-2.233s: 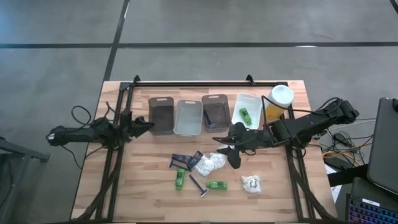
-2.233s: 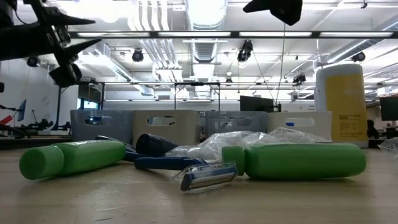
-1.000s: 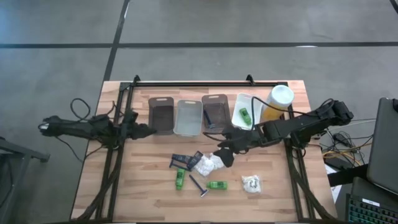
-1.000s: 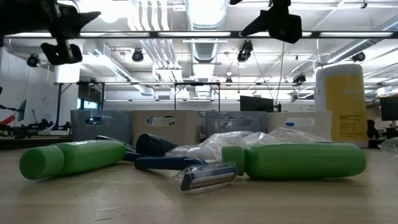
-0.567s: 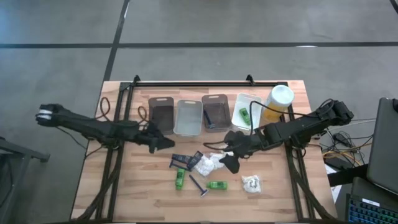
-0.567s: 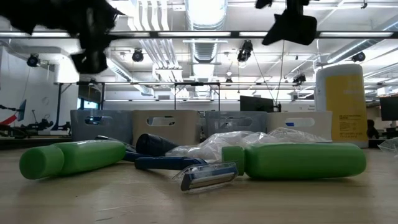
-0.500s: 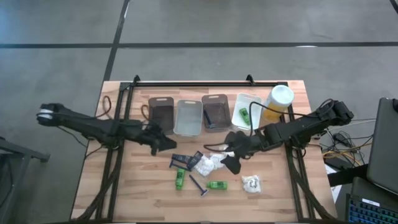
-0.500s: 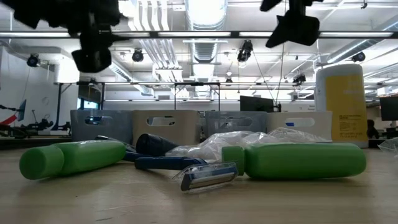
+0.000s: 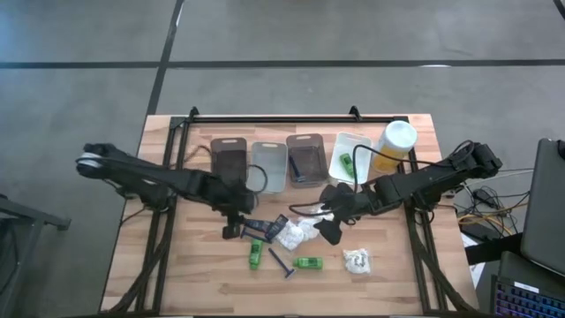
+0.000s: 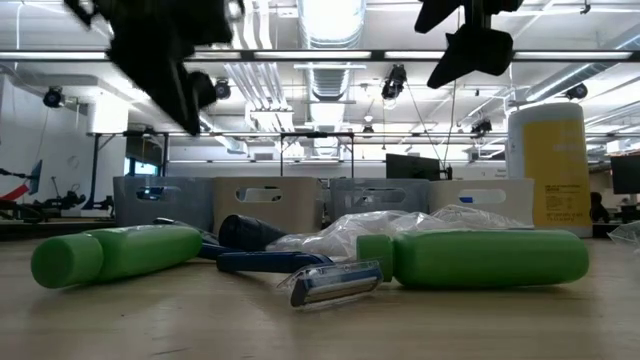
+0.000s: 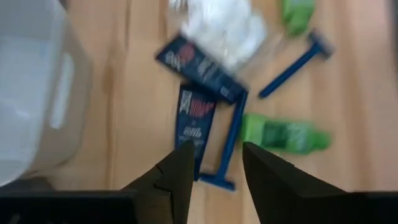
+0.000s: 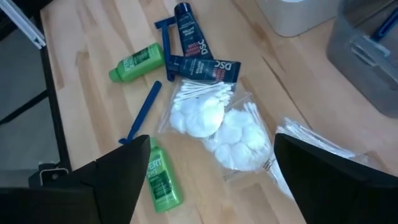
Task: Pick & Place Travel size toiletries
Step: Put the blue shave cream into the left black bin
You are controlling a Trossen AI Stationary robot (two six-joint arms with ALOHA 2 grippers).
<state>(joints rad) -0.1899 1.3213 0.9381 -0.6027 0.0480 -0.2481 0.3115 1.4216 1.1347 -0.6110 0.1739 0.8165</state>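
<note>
Green bottles (image 9: pixel 308 262), navy packets (image 9: pixel 258 228), blue razors (image 9: pixel 282 263) and white sachets (image 9: pixel 297 231) lie clustered mid-table.

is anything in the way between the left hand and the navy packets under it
Nothing visible. The left hand hangs open right above the navy packets, with only bare table between them. A blue razor lies beside the packet, touching it, and a green bottle sits just past that.

"DSC" in white on a navy packet (image 12: pixel 204 68), "VERT" on a green bottle (image 12: pixel 161 182)
</note>
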